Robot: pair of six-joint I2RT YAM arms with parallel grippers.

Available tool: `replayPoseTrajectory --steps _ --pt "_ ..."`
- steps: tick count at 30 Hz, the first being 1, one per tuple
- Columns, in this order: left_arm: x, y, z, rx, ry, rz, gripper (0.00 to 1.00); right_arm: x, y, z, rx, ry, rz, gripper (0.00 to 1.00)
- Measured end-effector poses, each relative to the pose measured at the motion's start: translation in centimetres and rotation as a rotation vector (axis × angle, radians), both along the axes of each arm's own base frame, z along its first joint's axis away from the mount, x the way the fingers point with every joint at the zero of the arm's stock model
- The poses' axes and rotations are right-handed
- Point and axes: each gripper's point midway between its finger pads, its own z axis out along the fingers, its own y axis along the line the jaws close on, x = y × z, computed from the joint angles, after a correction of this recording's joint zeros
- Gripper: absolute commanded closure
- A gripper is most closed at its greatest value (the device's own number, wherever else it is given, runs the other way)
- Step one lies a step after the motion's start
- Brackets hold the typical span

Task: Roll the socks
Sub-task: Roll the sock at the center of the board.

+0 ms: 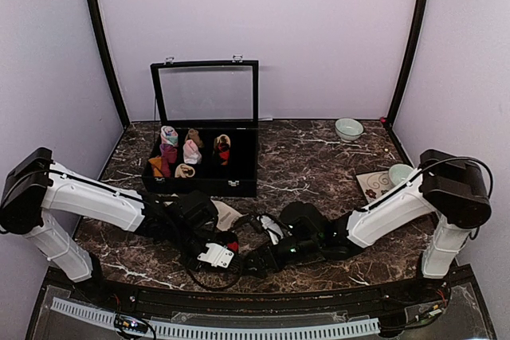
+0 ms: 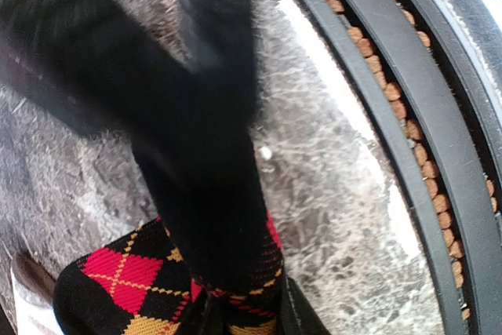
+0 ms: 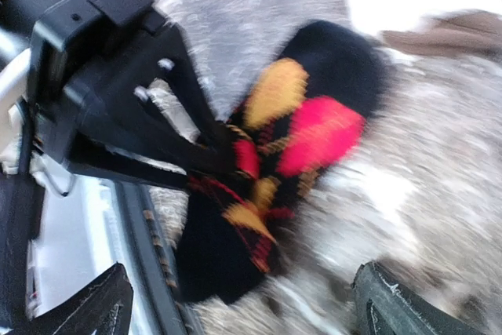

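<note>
The black sock with red and orange argyle diamonds [image 3: 290,139] lies bunched on the marble near the table's front edge [image 1: 232,244]. My left gripper [image 2: 243,315] is shut on its patterned end, and the plain black part [image 2: 204,194] stretches away from the fingers. In the right wrist view the left gripper [image 3: 223,158] pinches the sock from the left. My right gripper [image 3: 247,307] stands open wide just short of the sock, nothing between its fingertips [image 3: 400,304]. The cream sock with brown trim [image 1: 227,214] lies flat just behind both grippers [image 3: 455,33].
A black box [image 1: 239,185] with its lid up stands at the back and holds several rolled sock bundles [image 1: 191,151]. A pale bowl [image 1: 348,128] sits at the back right, a cup [image 1: 398,173] on a patterned mat at the right. The black front rail [image 2: 408,139] runs close by.
</note>
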Motion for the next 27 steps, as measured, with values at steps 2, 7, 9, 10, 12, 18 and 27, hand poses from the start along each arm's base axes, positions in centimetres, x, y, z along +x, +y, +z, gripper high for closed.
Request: replayPoseTrajectory --steps 2,7,9,10,12,18,27 --pt "0.4 0.0 0.0 -0.001 0.004 0.012 0.78 0.9 -1.2 0.1 -0.021 -0.054 -0.064 0.01" --pt "1.3 0.5 0.0 -0.002 0.038 0.054 0.78 3.4 -4.8 -0.2 -0.11 -0.18 -0.235 0.01" --pt "1.9 0.6 0.0 -0.001 0.07 0.079 0.78 4.0 -6.5 -0.1 -0.156 -0.246 -0.303 0.01" --pt "2.4 0.7 0.0 -0.002 0.086 0.097 0.78 4.1 -8.1 -0.2 -0.192 -0.288 -0.336 0.0" --pt "3.4 0.9 0.0 -0.003 0.122 0.134 0.78 4.0 -10.7 -0.4 -0.229 -0.36 -0.384 0.01" --pt "3.6 0.8 0.0 -0.002 0.238 0.169 0.78 6.4 -14.0 -0.3 -0.262 -0.479 -0.5 0.01" --pt "3.3 0.9 -0.1 0.008 0.315 0.176 0.77 5.4 -9.6 2.5 -0.139 -0.764 -0.243 0.11"
